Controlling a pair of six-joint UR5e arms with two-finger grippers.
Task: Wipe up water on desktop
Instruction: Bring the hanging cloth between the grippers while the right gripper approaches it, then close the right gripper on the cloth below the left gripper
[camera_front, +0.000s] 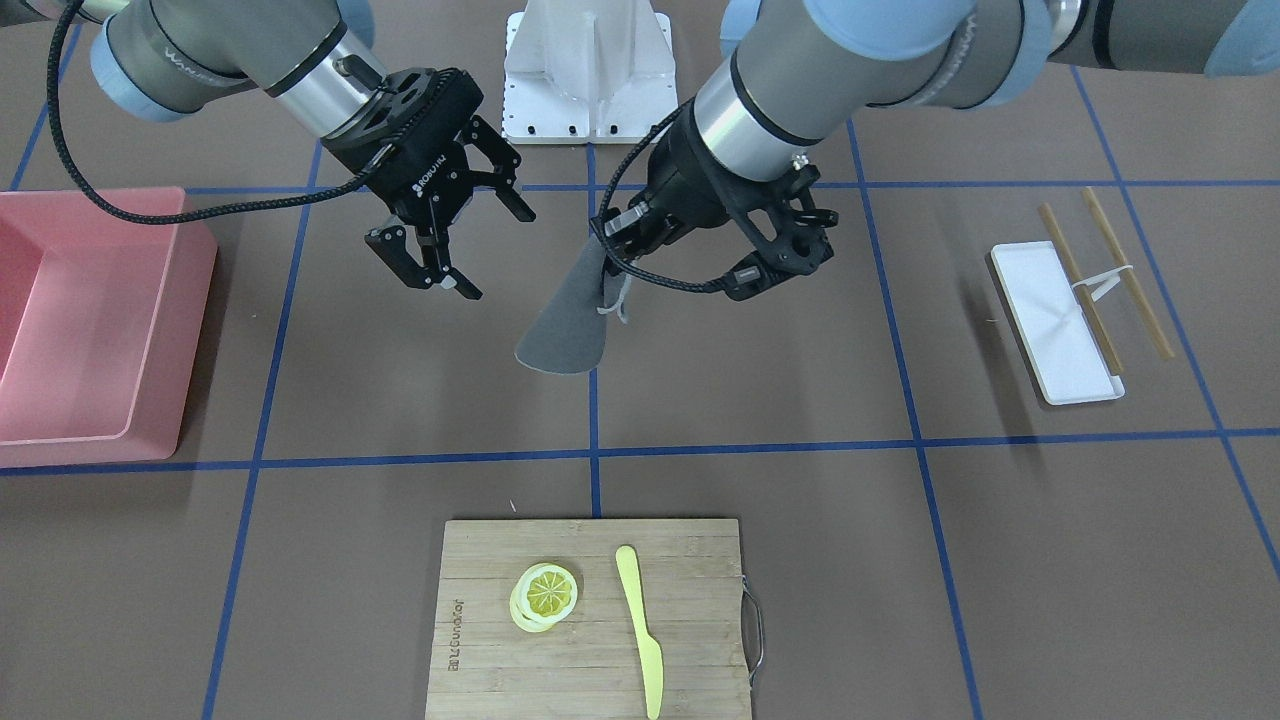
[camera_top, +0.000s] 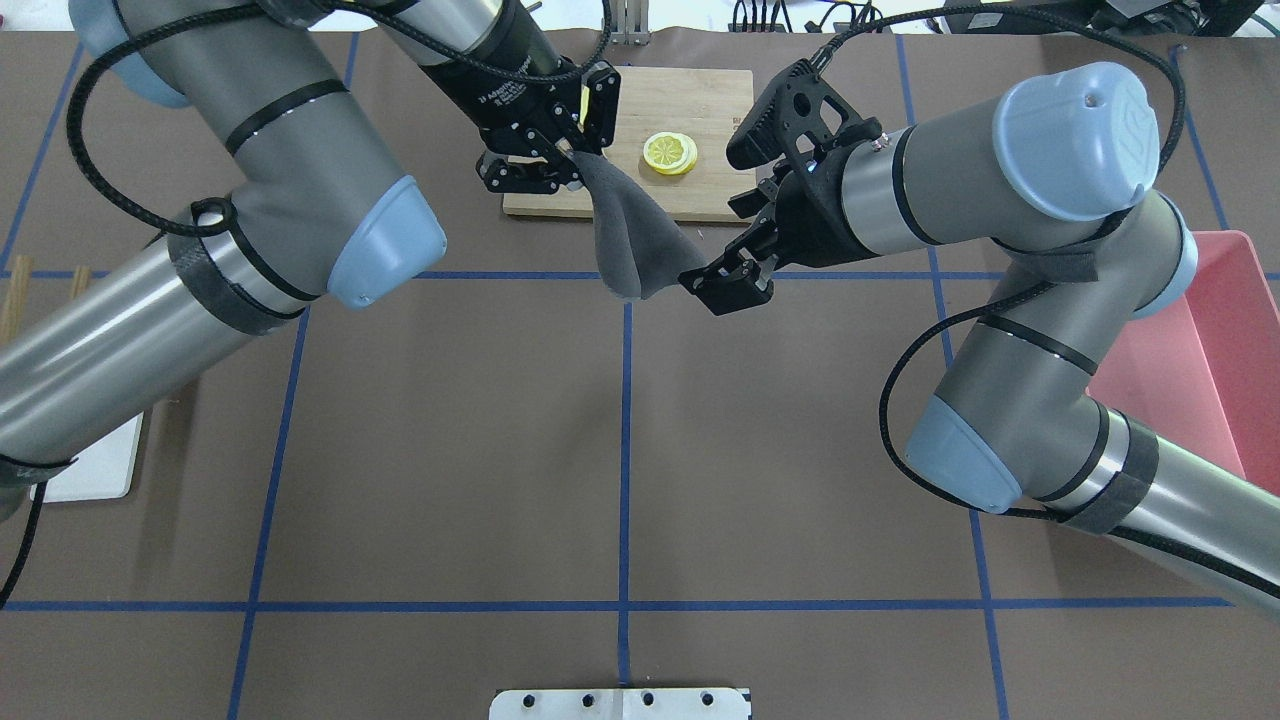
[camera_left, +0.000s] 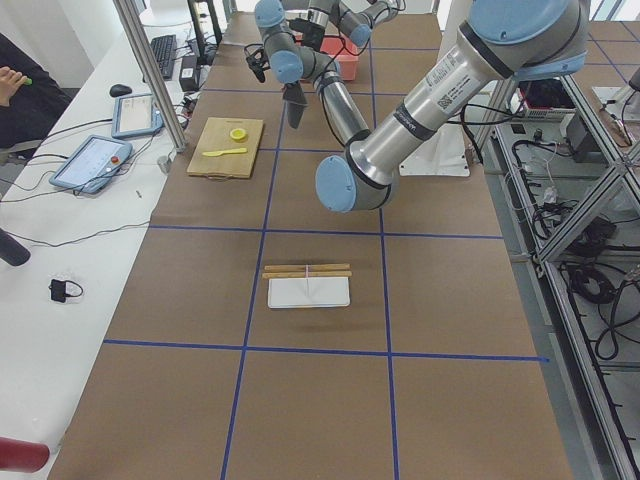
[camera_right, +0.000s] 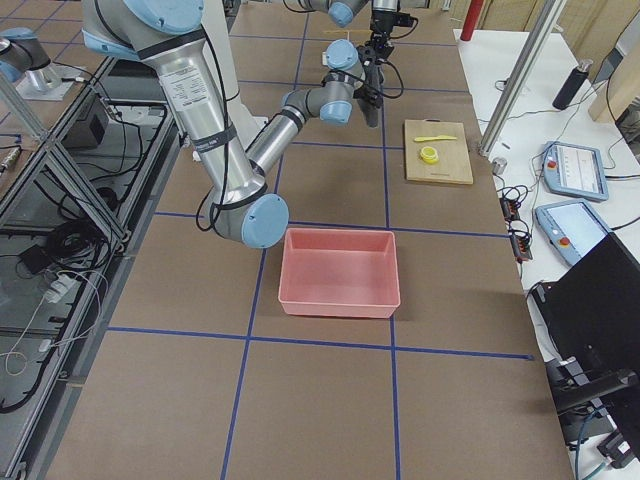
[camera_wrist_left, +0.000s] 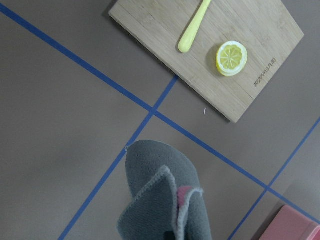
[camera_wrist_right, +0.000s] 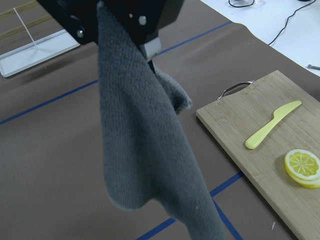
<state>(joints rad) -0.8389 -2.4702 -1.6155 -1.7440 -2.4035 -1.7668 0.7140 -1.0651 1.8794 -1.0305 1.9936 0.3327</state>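
Observation:
A grey cloth (camera_front: 565, 330) hangs limp from my left gripper (camera_top: 572, 152), which is shut on its top edge. The same cloth (camera_top: 630, 240) fills the right wrist view (camera_wrist_right: 145, 150), and its folded end shows in the left wrist view (camera_wrist_left: 160, 195). It dangles over the brown desktop (camera_front: 400, 400) near a crossing of blue tape lines. My right gripper (camera_front: 440, 275) hovers open just beside the cloth's lower part, with nothing between its fingers (camera_top: 735, 285). No water shows on the desktop in any view.
A bamboo cutting board (camera_front: 590, 620) holds a lemon slice (camera_front: 545, 595) and a yellow knife (camera_front: 640, 630) beyond the cloth. A pink bin (camera_front: 80, 320) stands on my right side. A white tray (camera_front: 1055, 325) with chopsticks lies on my left.

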